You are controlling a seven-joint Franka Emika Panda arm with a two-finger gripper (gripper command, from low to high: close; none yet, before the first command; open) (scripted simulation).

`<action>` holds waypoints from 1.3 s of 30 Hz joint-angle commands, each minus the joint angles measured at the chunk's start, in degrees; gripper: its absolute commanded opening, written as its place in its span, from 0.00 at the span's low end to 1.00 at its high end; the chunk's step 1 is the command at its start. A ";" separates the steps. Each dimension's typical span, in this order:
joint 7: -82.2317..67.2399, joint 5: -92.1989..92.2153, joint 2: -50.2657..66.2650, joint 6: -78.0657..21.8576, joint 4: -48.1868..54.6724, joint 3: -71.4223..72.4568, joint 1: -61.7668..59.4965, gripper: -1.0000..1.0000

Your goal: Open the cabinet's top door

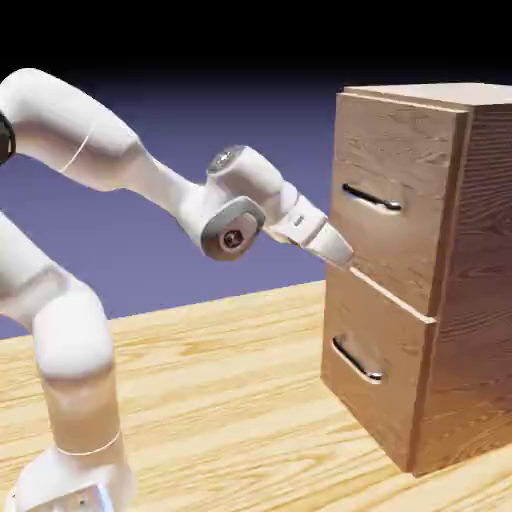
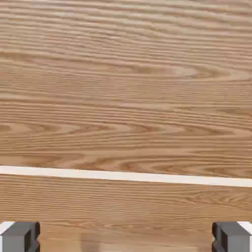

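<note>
1. My claw [image 1: 340,252] stands spread wide with nothing between its fingertips [image 2: 19,236], which sit far apart at the hand view's bottom corners.
2. It points at the cabinet [image 1: 470,300] front, close to the pale seam between the two panels, below the top door's handle [image 1: 372,199].
3. The top door [image 1: 390,200] looks shut; I can't see inside.
4. The lower panel [image 1: 375,365] is shut too.
5. The cabinet stands on the tabletop [image 1: 230,400].
</note>
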 commanded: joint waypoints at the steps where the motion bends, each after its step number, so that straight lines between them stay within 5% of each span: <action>1: -2.25 -2.50 -0.33 -0.25 0.17 -0.66 0.59 0.50; 39: -87.44 -97.20 -12.87 -9.79 6.60 -25.62 22.82 0.50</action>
